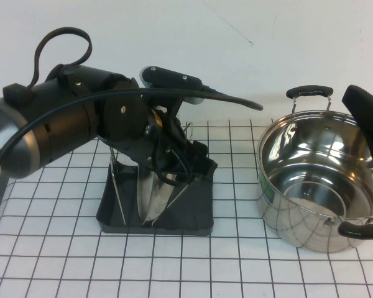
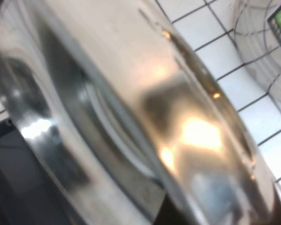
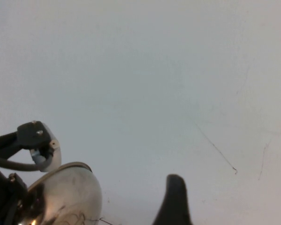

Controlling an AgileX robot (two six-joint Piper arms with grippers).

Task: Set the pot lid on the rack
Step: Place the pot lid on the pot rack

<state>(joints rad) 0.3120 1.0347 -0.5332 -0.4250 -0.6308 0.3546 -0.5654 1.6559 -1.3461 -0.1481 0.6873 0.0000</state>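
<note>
While the left arm reaches in from the near left, its left pincer [image 1: 165,155] sits low over the rack [image 1: 196,205], which stands on the gridded table [image 1: 236,261] at centre-left. Dark grey tray, wire loops [image 1: 115,186] rising from it. Pot lid [image 1: 150,192] stands on edge inside the rack, tilted, lower rim down on the tray between the wires, upper part hidden behind the pincer. Left pincer touches or is just beside the lid's upper part; cannot tell whether it is spread or pinching, fingers hidden by the wrist body and cables. Left wrist view is filled with the lid's polished surface [image 2: 145,108], very close, grid table beyond it and a bit of pot wall at the corner.

To the right, well apart from the rack, the open steel pot [image 1: 317,180] stands upright on the table, black loop handles [image 1: 309,92] front and back. Right pincer [image 1: 367,118] hangs at the far right edge just above the pot's rim; only one dark finger [image 3: 174,201] shows in the right wrist view, so its state cannot be told. Plain white wall behind.
</note>
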